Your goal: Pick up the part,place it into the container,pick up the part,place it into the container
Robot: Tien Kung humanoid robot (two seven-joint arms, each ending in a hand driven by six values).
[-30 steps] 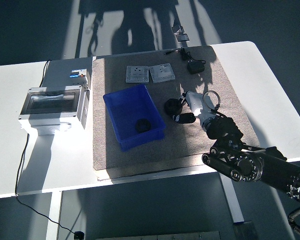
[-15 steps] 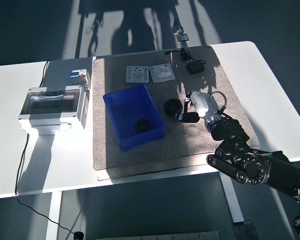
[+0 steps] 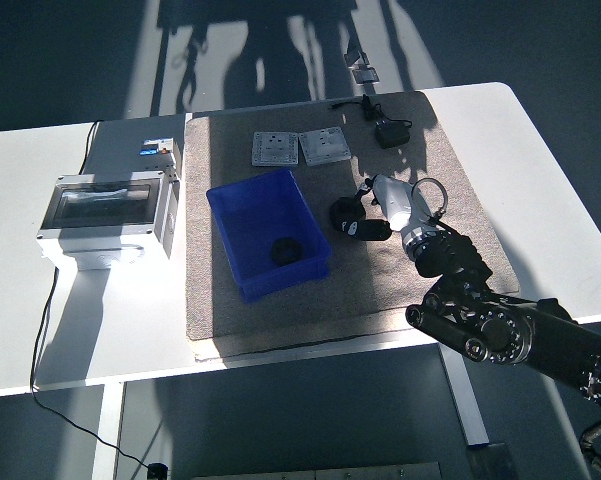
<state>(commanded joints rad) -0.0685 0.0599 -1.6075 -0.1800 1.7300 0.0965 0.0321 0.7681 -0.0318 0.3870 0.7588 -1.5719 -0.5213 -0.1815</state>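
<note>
Part (image 3: 346, 213) now touched by hand (image 3: 378, 205), seemingly.

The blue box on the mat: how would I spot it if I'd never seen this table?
Find the grey mat covering the table's middle. The blue box sits on its left half, open-topped, one black part inside. It is the only brightly coloured thing there.

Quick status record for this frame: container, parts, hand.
container: blue bin on the mat, open top
part in bin: one black round part
part outside: black part on the mat, right of the bin
right hand: at the outside part; grasp unclear
left hand: out of view
mat: also two grey plates, a black adapter
</note>
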